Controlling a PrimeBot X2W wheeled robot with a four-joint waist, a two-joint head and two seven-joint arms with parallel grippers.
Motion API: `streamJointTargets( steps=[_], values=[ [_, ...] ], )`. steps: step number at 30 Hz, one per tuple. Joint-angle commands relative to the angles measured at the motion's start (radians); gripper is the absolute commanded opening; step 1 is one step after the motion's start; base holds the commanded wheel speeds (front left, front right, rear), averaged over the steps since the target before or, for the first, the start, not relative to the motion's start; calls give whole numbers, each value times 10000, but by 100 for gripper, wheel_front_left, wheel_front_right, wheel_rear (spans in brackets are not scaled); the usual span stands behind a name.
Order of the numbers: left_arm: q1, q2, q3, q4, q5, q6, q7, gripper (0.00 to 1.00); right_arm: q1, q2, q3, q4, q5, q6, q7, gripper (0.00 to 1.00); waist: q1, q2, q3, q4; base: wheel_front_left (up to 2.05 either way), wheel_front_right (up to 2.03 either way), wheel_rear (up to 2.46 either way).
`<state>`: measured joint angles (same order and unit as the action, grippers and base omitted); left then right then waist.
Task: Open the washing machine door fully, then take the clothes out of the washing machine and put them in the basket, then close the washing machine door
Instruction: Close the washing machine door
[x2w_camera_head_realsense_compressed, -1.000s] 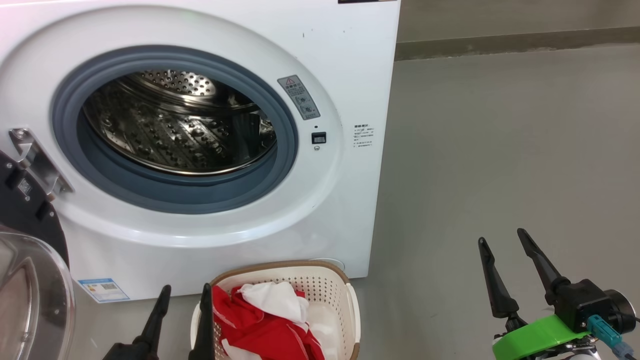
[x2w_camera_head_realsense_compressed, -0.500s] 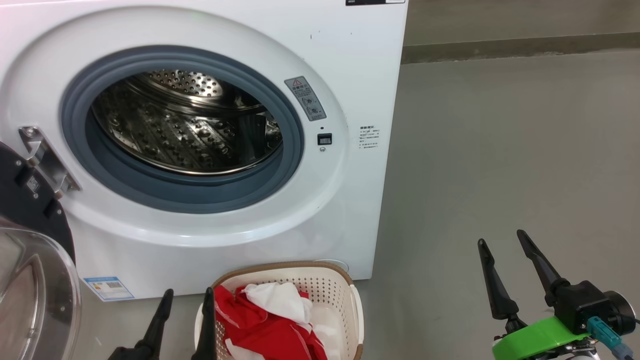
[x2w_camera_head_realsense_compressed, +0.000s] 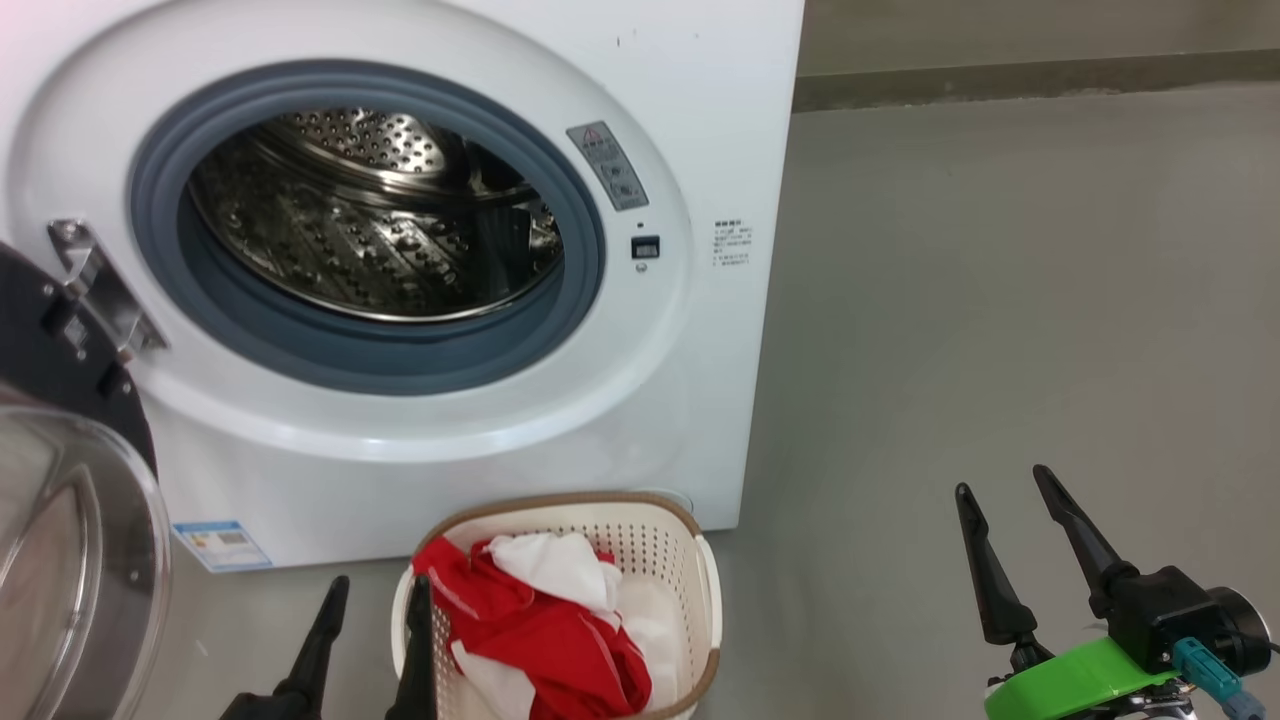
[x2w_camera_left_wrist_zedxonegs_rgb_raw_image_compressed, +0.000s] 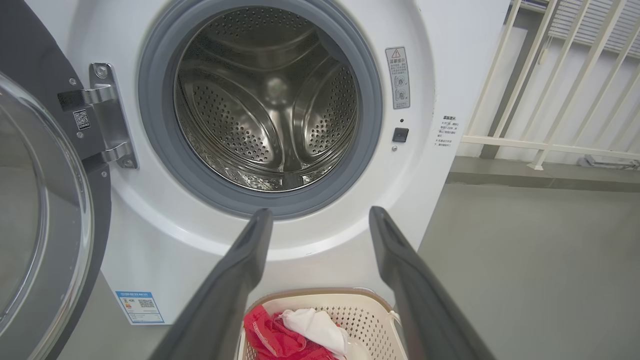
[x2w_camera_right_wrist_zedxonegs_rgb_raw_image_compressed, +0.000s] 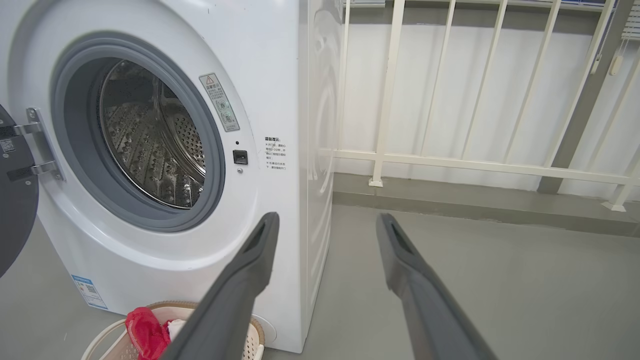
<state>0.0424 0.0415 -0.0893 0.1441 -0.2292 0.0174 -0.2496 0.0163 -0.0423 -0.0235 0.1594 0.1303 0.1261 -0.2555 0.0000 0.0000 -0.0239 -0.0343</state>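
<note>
Clothes (x2w_camera_head_realsense_compressed: 545, 640), red fabric with a white cloth on top, lie heaped in the basket (x2w_camera_head_realsense_compressed: 655, 545), which stands on the grey floor (x2w_camera_head_realsense_compressed: 1000, 300) just in front of the washing machine (x2w_camera_head_realsense_compressed: 700, 100), below its round opening. The door (x2w_camera_head_realsense_compressed: 45, 350) hangs swung out to the left on a metal hinge (x2w_camera_head_realsense_compressed: 100, 290), its clear glass bowl (x2w_camera_head_realsense_compressed: 70, 560) bulging toward the camera at the lower left of the head view, near the left gripper (x2w_camera_head_realsense_compressed: 380, 582). That gripper hangs low with its jaws apart and nothing between them; its inner finger crosses the left edge of the basket in the head view, and in the left wrist view both fingers point at the machine's front, under the grey rubber ring (x2w_camera_head_realsense_compressed: 400, 365). Behind the ring the drum (x2w_camera_head_realsense_compressed: 370, 220) shows perforated steel walls. The right gripper (x2w_camera_head_realsense_compressed: 1002, 480) hangs over bare floor well to the right of the machine, jaws also spread wide and holding nothing, with a green part (x2w_camera_head_realsense_compressed: 1070, 680) at its base. A blue label (x2w_camera_head_realsense_compressed: 220, 545) sits low on the machine's front, and a pale railing (x2w_camera_right_wrist_zedxonegs_rgb_raw_image_compressed: 390, 100) runs along the wall beyond the machine.
</note>
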Motion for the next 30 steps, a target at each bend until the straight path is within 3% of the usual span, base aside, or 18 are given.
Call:
streamJointTargets(
  steps=[1, 11, 30],
  values=[
    [-151, 93, 262, -278, 102, -28, -122, 100, -190, -79, 222, -263, 6, 46, -63, 100, 0, 0, 13, -2, -191, 191, 0],
    [-177, 112, 283, -498, 158, -134, -122, 100, -240, -79, 204, -246, 72, 46, -63, 100, 0, 0, 99, 2, -120, 120, 0],
    [-221, 100, 233, -544, 204, -102, -122, 100, -264, -79, 194, -225, 151, 46, -63, 100, 0, 0, 156, 272, -5, 5, 0]
  ],
)
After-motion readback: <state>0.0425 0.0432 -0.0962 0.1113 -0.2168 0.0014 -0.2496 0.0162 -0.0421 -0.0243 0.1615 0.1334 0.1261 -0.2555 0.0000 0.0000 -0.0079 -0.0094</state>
